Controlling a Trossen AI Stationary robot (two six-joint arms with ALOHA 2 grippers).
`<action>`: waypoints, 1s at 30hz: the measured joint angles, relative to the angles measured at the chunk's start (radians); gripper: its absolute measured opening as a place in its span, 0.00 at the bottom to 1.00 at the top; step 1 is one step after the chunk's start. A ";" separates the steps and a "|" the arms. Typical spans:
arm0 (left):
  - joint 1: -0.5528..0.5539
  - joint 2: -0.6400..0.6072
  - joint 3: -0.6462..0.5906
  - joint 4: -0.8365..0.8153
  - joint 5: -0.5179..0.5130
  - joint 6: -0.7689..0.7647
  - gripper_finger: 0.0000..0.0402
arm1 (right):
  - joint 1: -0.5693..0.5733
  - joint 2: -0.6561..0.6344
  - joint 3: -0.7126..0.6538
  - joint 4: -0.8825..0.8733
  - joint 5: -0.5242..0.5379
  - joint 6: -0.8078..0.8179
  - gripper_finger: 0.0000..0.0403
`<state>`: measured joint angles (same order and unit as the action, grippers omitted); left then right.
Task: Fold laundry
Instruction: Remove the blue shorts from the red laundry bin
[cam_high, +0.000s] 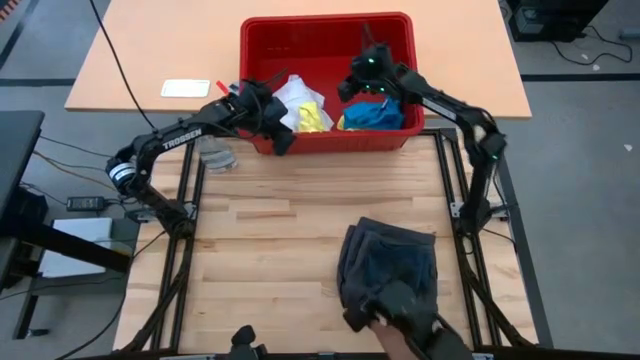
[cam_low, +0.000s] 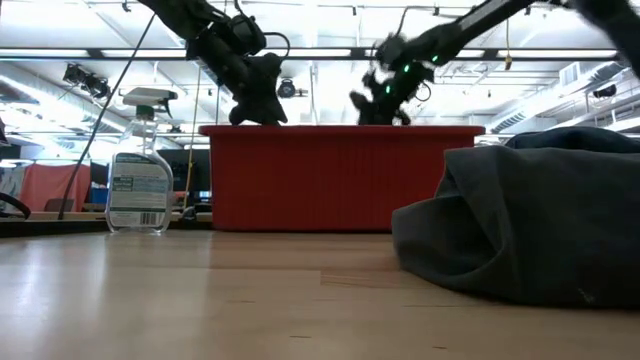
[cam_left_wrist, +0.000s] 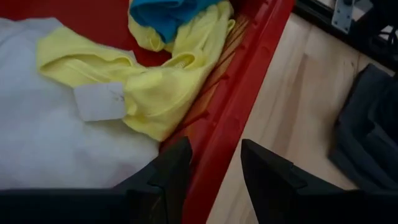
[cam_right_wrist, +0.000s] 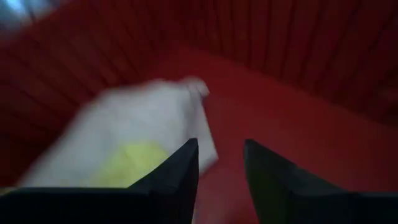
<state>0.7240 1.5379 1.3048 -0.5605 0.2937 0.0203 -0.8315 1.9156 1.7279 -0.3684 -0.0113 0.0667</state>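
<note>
Red slotted plastic basket (cam_high: 262, 60) holds our crumpled yellow cotton shirt (cam_left_wrist: 155, 87); folded dark grey shorts (cam_high: 390, 265) lie nearer us. Both hands, left hand (cam_left_wrist: 214, 171) and right hand (cam_right_wrist: 221, 165), hover part-open, empty. We should pinch one layer only.

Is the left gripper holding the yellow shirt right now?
No, the left gripper hangs open and empty over the red basket's wall, beside the yellow shirt.

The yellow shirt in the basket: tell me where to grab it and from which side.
Grip the raised fold of the yellow shirt beside the front wall of the red basket, coming straight down from above. It lies bunched against that wall, so a sideways approach looks blocked. The left gripper hangs nearest, jaws apart.
</note>
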 joint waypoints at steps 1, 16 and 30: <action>0.001 0.000 0.000 -0.008 -0.006 0.004 0.39 | -0.009 0.033 0.037 -0.068 0.000 -0.018 0.35; 0.014 0.001 -0.003 -0.016 -0.018 -0.021 0.39 | -0.070 0.194 0.320 -0.636 -0.117 -0.175 0.66; 0.017 0.001 -0.003 0.013 -0.027 -0.033 0.39 | -0.122 0.194 0.133 -0.618 -0.119 -0.165 0.35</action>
<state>0.7406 1.5385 1.3014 -0.5479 0.2663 -0.0123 -0.9536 2.1095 1.8609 -0.9865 -0.1300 -0.0982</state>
